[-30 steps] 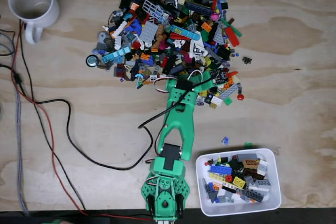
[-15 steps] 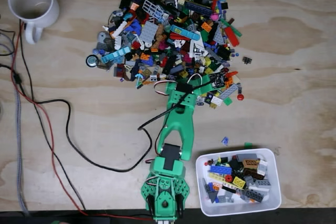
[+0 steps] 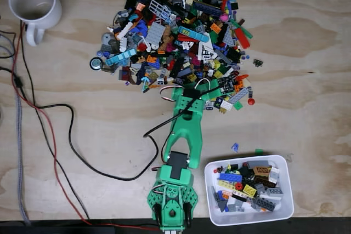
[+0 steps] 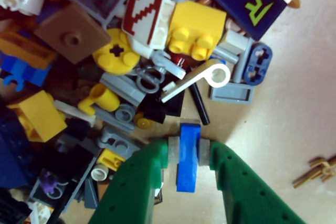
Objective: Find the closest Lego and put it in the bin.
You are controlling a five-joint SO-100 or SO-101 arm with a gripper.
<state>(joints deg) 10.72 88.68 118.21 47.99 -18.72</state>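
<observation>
Inside bin point(image 3: 287, 193): mixed Lego pieces point(image 3: 248, 186)

Fixed view looks straight down from high; wrist view close, sharing pile's point(image 3: 175, 31) edge.

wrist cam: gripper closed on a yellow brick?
No. In the wrist view the gripper pinches a blue piece between its green fingers; the yellow brick lies untouched in the pile.

Plywood table point(image 3: 318, 53): Lego pile point(image 3: 175, 31), mug point(image 3: 34, 4), bin point(image 3: 249, 215), cables point(image 3: 60, 152).
</observation>
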